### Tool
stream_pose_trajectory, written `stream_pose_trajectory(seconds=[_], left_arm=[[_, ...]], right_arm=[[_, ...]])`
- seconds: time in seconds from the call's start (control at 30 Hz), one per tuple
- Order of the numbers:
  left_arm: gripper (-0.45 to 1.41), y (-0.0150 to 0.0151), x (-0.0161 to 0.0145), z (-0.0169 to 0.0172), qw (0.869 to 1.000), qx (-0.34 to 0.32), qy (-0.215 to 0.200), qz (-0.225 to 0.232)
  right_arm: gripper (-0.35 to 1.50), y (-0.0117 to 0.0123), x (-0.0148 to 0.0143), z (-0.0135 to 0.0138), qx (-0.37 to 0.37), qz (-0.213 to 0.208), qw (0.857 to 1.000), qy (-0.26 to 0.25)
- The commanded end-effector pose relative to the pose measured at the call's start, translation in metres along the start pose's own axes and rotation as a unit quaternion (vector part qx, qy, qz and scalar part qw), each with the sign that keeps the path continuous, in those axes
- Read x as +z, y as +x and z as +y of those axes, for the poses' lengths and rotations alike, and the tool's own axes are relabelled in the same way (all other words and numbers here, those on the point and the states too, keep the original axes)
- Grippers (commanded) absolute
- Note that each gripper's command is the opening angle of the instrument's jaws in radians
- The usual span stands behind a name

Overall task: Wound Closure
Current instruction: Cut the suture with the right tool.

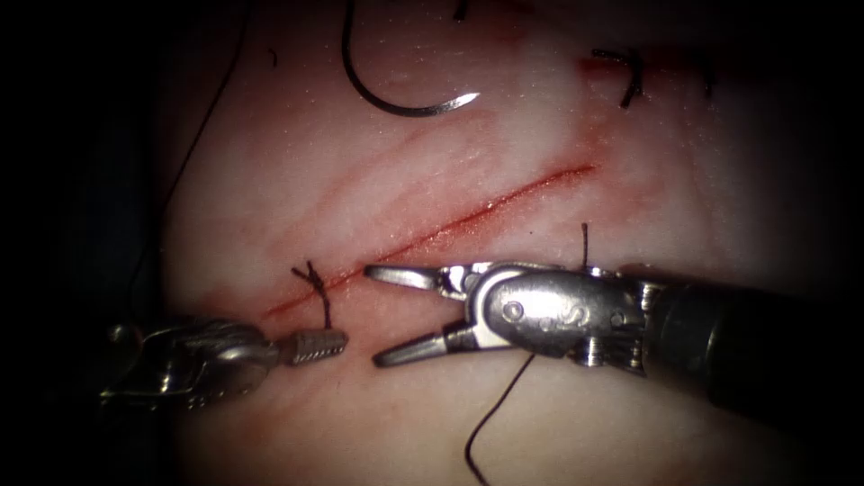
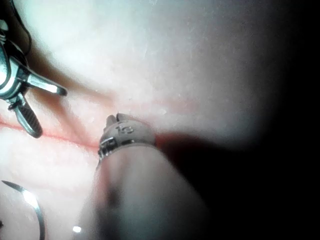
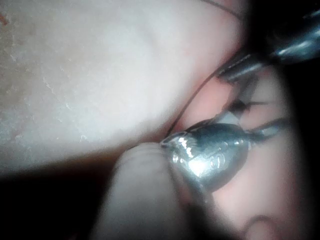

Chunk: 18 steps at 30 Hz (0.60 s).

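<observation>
Two tools lie low over the tissue (image 1: pixel 297 135) in the endoscope view: the right tool (image 1: pixel 382 315) reaches in level from the right, jaws spread wide and empty across the cut (image 1: pixel 468 216); the left tool (image 1: pixel 335 343) points right, jaws together, holding nothing. The needle (image 1: pixel 396 101) lies free on the tissue, above the cut. Left wrist view: the right tool (image 2: pixel 47 112) gapes beside the needle (image 2: pixel 32 202). Right wrist view: thread (image 3: pixel 192 102) runs past its wrist.
</observation>
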State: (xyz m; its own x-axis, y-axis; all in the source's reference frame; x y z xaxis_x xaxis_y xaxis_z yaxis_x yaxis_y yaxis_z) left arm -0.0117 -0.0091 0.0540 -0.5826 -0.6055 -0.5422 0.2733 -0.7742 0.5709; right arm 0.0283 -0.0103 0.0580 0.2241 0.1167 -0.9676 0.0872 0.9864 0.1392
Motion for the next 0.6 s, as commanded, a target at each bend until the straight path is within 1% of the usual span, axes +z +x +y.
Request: stream_pose_trajectory(seconds=[0.03,0.1,0.13,0.2,0.3,0.5,0.6], left_arm=[[-0.35,-0.0003,0.0005,-0.0003,1.000,0.009,0.001,0.002],[-0.35,-0.0003,0.0001,-0.0007,1.000,0.011,-0.001,0.005],[-0.35,-0.0004,-0.0004,-0.0014,1.000,0.011,0.003,0.011],[-0.35,-0.0006,-0.0010,-0.0022,1.000,0.011,0.013,0.009],[-0.35,-0.0009,-0.0016,-0.0029,1.000,0.010,0.018,0.008],[-0.35,-0.0008,-0.0019,-0.0027,1.000,0.010,0.018,0.008],[-0.35,-0.0006,-0.0021,-0.0028,1.000,0.009,0.017,0.008]], right_arm=[[1.46,-0.0002,0.0006,0.0004,-0.002,0.001,1.000,0.000],[1.45,-0.0003,0.0007,0.0004,-0.002,0.001,1.000,0.000],[1.45,-0.0006,0.0009,0.0004,-0.003,0.000,1.000,0.001],[1.43,-0.0008,0.0012,0.0004,-0.005,0.002,1.000,0.007],[1.43,-0.0013,0.0023,0.0003,-0.017,0.002,1.000,0.012],[1.43,-0.0025,0.0053,0.0005,-0.059,-0.003,0.998,0.026],[1.43,-0.0024,0.0057,0.0006,-0.079,-0.008,0.996,0.026]])
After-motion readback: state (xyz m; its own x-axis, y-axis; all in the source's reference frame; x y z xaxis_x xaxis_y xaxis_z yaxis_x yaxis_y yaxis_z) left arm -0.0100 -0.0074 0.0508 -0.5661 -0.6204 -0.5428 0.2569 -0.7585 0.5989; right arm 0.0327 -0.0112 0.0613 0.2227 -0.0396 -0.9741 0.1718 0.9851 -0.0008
